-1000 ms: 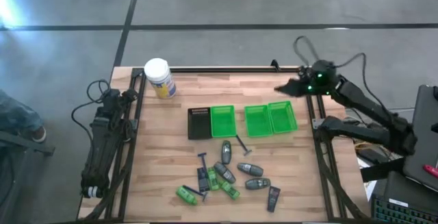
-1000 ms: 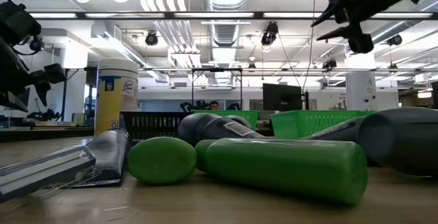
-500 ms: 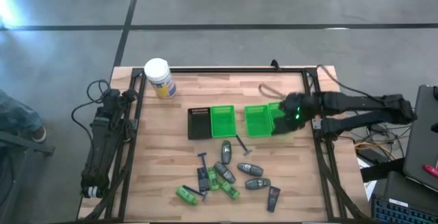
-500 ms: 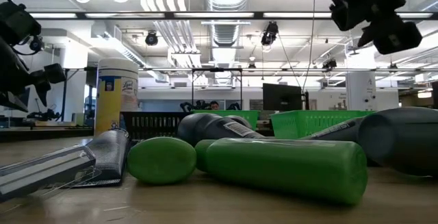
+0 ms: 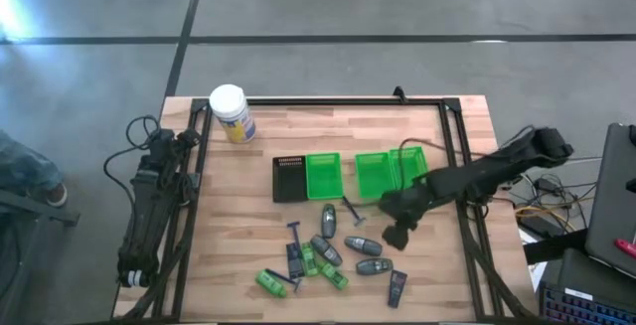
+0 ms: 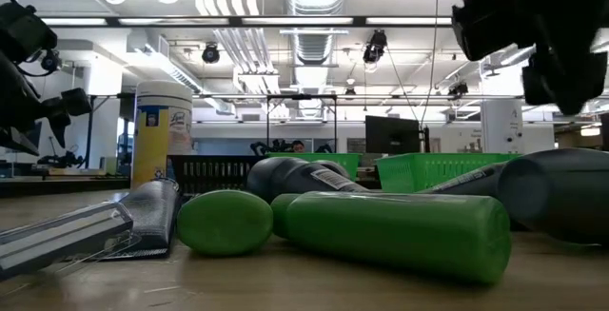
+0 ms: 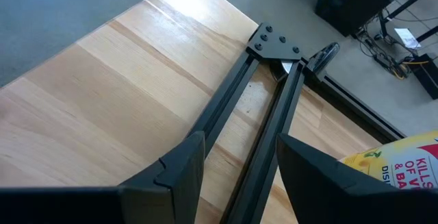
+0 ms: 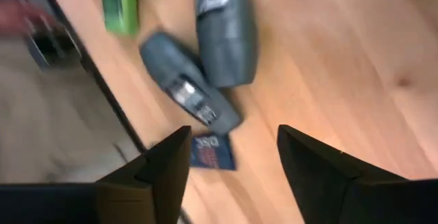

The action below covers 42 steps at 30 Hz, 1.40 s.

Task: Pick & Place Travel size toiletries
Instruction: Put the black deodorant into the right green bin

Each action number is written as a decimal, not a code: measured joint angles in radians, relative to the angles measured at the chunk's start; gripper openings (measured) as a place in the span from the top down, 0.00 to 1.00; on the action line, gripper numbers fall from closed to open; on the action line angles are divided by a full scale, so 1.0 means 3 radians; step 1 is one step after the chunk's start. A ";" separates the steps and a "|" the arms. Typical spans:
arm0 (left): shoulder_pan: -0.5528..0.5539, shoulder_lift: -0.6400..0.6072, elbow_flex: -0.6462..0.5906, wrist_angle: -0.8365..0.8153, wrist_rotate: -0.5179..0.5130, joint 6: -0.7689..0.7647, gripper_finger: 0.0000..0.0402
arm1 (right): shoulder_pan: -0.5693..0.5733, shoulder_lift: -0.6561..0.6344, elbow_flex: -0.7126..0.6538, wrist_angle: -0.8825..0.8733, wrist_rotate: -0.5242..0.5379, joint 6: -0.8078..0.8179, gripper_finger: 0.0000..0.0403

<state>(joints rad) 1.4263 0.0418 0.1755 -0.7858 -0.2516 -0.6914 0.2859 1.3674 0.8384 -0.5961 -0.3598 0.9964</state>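
The wooden table (image 5: 248,255) carries three green trays (image 5: 323,175) and one black tray (image 5: 288,178), a single white-lidded jar (image 5: 232,113) at upper left — plus roughly a dozen small toiletries (image 5: 328,250) clustered at lower centre.

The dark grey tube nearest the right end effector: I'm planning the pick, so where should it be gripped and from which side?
Grip the dark grey tube across its narrow middle, coming straight down from above. It lies flat on the table, long axis left to right, so its sides are exposed. The right end effector, open, hovers just right of it.
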 joint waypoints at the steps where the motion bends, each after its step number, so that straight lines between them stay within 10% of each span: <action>1: 0.0000 0.0000 0.0000 -0.0001 0.0000 0.0000 0.54 | 0.0023 0.0109 0.0054 -0.0045 -0.0015 -0.0185 0.43; 14: 0.0000 0.0001 -0.0001 0.0000 0.0000 0.0000 0.54 | 0.0191 0.1099 0.1042 -0.0694 0.0595 -0.1620 0.21; 42: -0.0003 0.0006 0.0000 0.0000 0.0005 0.0000 0.54 | 0.0542 0.1661 0.1162 -0.0405 0.1241 -0.0689 0.19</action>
<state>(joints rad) 1.4254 0.0435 0.1757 -0.7856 -0.2500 -0.6914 0.4484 1.8656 1.1868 -0.7177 0.0125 0.7897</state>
